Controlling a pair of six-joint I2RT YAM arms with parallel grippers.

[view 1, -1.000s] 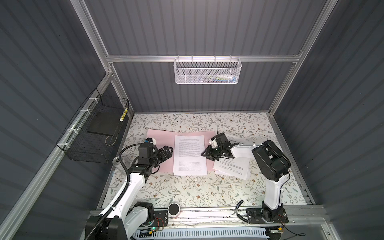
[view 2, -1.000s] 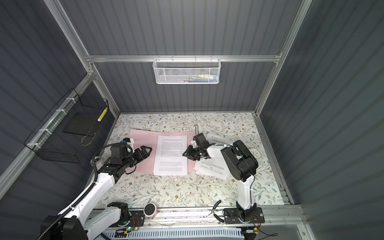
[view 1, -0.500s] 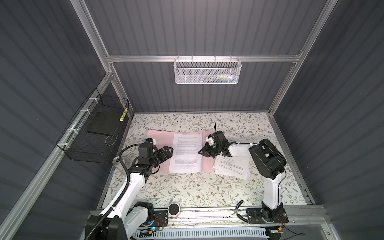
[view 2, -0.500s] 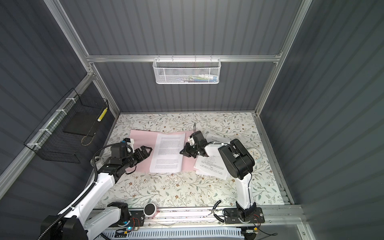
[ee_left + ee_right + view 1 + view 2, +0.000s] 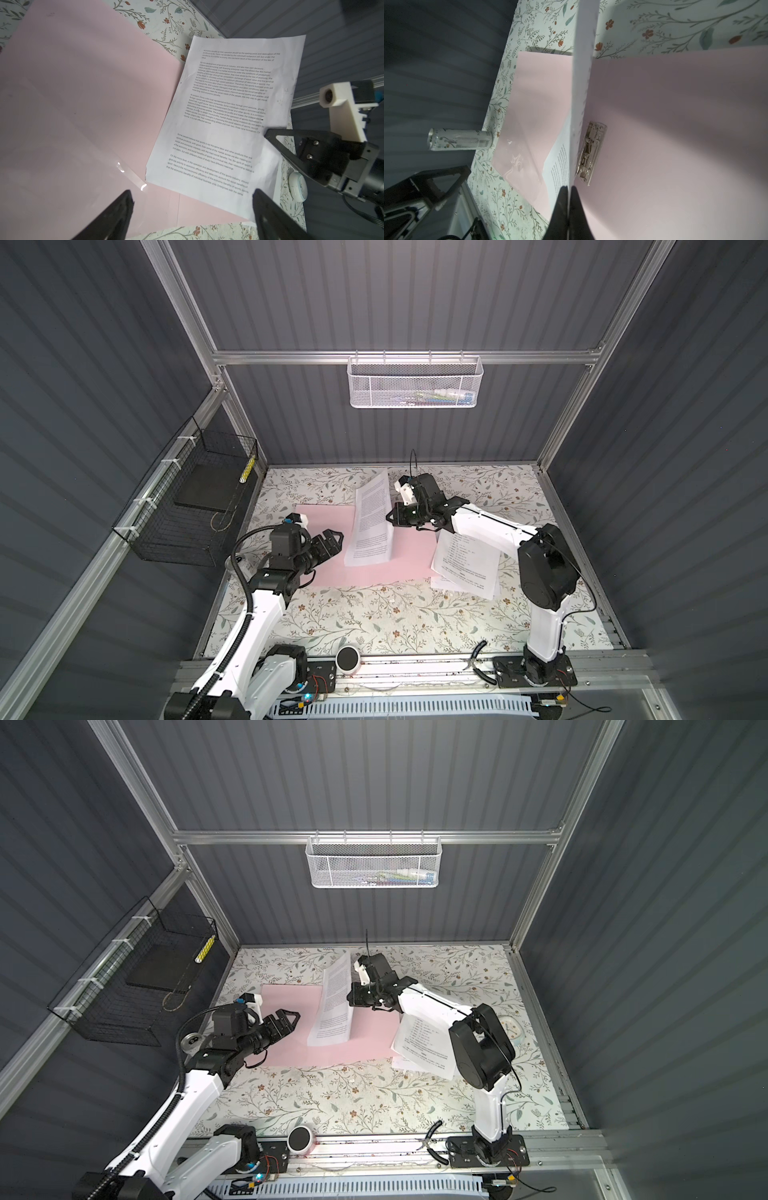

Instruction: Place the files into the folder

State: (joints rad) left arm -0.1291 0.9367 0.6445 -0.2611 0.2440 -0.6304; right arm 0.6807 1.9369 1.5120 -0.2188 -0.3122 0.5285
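The right gripper (image 5: 568, 192) is clamped tight on the edge of one white printed paper sheet (image 5: 372, 522). The sheet is tilted up over the open pale pink flat folder (image 5: 374, 574), beside its silver metal clip (image 5: 589, 153). More printed white sheets (image 5: 465, 568) lie at the folder's 3 o'clock edge. The left gripper (image 5: 334, 541) hovers over the 9 o'clock half, jaws wide apart and empty.

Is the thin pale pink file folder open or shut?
Open. The thin pale pink file folder lies spread flat, its silver metal clip exposed on the inside in the right wrist view.
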